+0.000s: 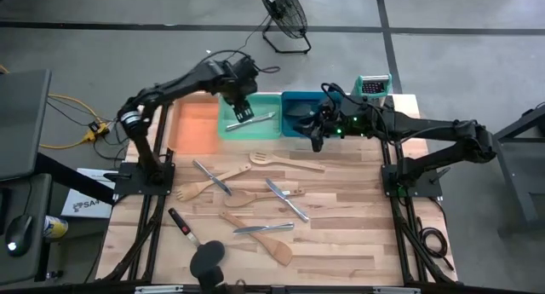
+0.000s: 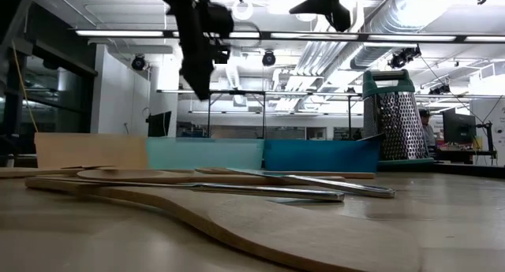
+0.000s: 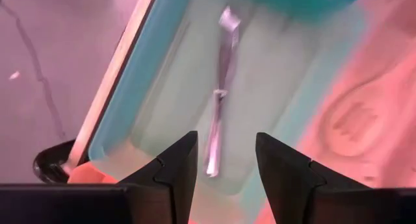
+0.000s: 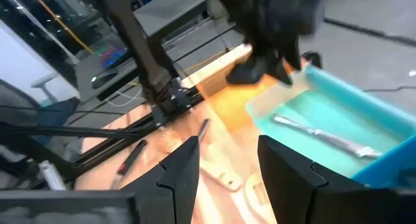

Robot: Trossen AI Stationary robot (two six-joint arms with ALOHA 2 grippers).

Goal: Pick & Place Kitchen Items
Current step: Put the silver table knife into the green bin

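1. Utensils [image 1: 255, 200] lie scattered mid-table, long axes mostly crosswise, between both arms.
2. Left gripper [image 1: 243, 112] hovers open, empty, above the green tray [image 1: 228, 123], directly over a silver piece [image 3: 221, 113] lying inside.
3. Right gripper [image 1: 317, 141] open, empty, at the blue tray [image 1: 298, 98].

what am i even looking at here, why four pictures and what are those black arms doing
These are two robot arms bolted at a wooden table, filmed at once from above, from table height, and from a camera on each wrist. The left gripper hangs open over the green tray, where a silver utensil lies. The right gripper, also open and empty, is over the blue tray. Wooden spoons, metal cutlery and a black turner lie scattered on the table. A box grater stands beside the trays.
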